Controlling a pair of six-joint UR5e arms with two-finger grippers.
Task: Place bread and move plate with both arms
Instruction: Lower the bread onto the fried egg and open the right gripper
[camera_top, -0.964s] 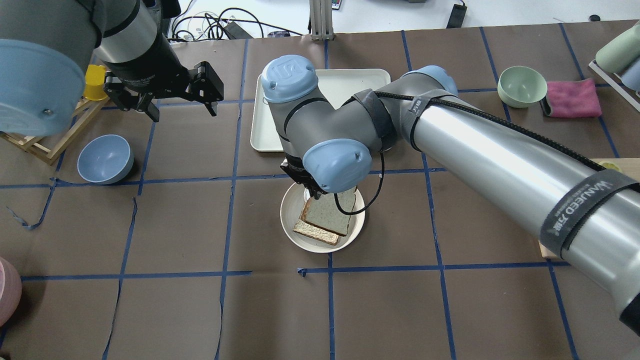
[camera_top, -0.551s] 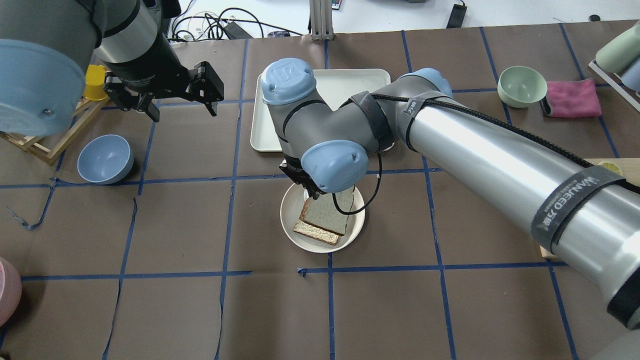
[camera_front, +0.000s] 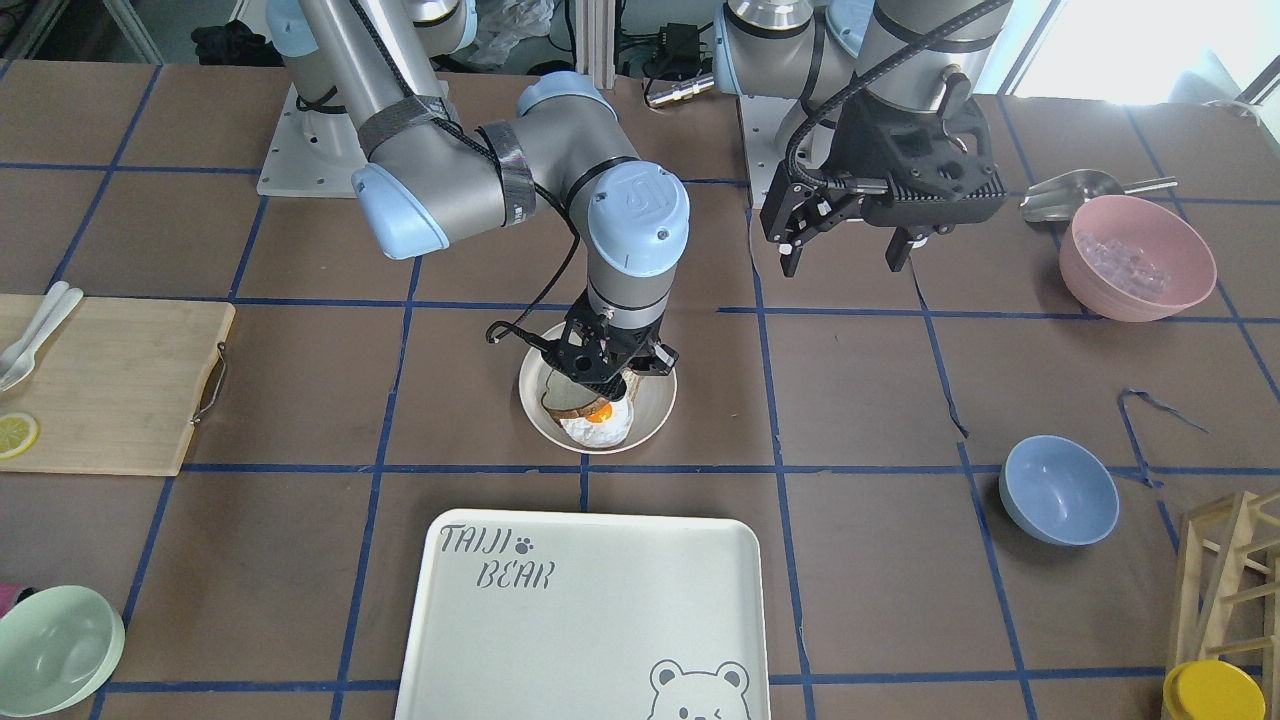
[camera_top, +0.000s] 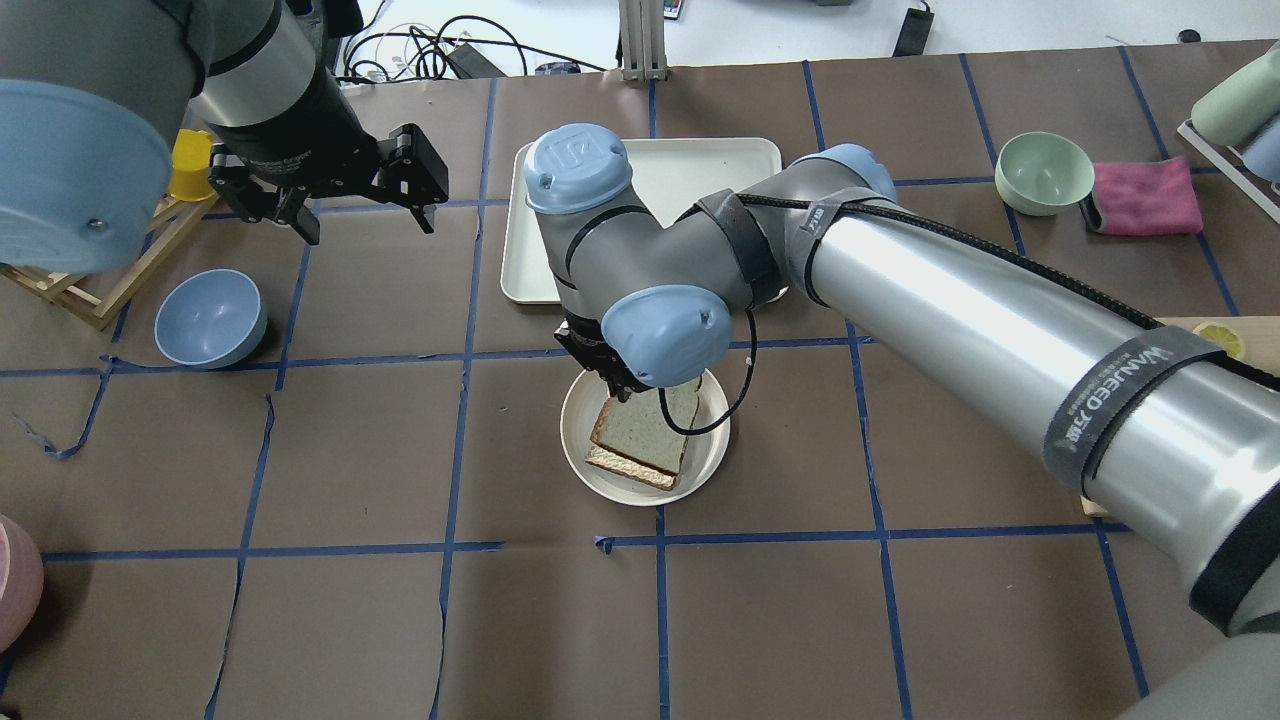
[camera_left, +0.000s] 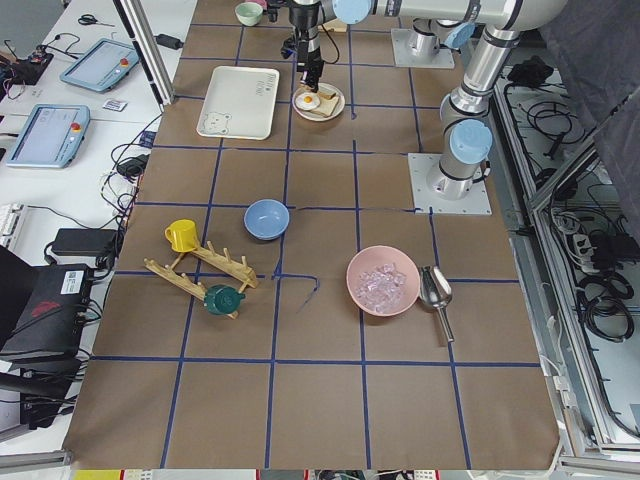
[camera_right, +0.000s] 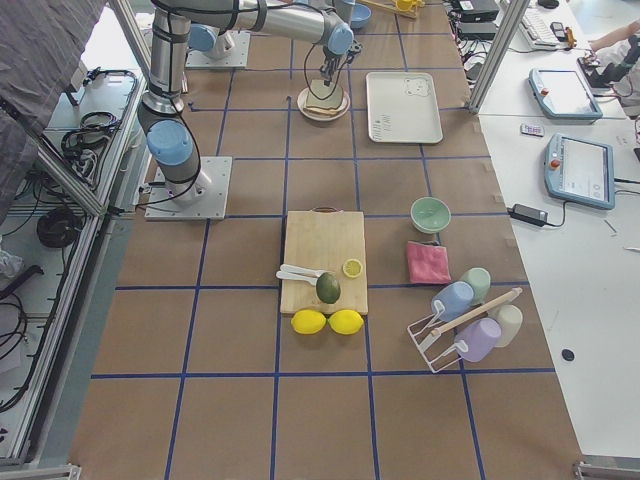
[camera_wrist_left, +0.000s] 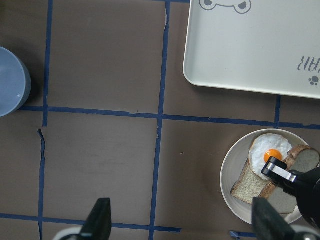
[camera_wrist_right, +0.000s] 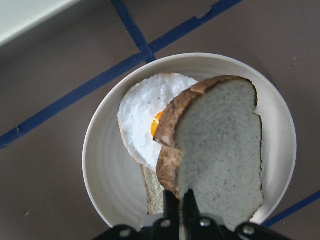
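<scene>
Brown-papered counter (camera_front: 300, 380), blue tape grid. Front view: the left end effector (camera_front: 840, 265) hangs with jaws spread, well apart from the plate (camera_front: 662, 400). The right end effector (camera_front: 602, 382) is down over the plate. Right wrist view: it pinches the bread (camera_wrist_right: 220, 150), tilted above the egg (camera_wrist_right: 142, 120). Released at this tilt, the slice could slide off crooked.

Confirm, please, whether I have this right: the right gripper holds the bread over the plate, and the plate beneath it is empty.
Not quite: the plate is not empty. The right wrist-mounted view shows a fried egg on a lower slice lying in it. The rest stands: the right gripper holds the bread over the plate.
</scene>
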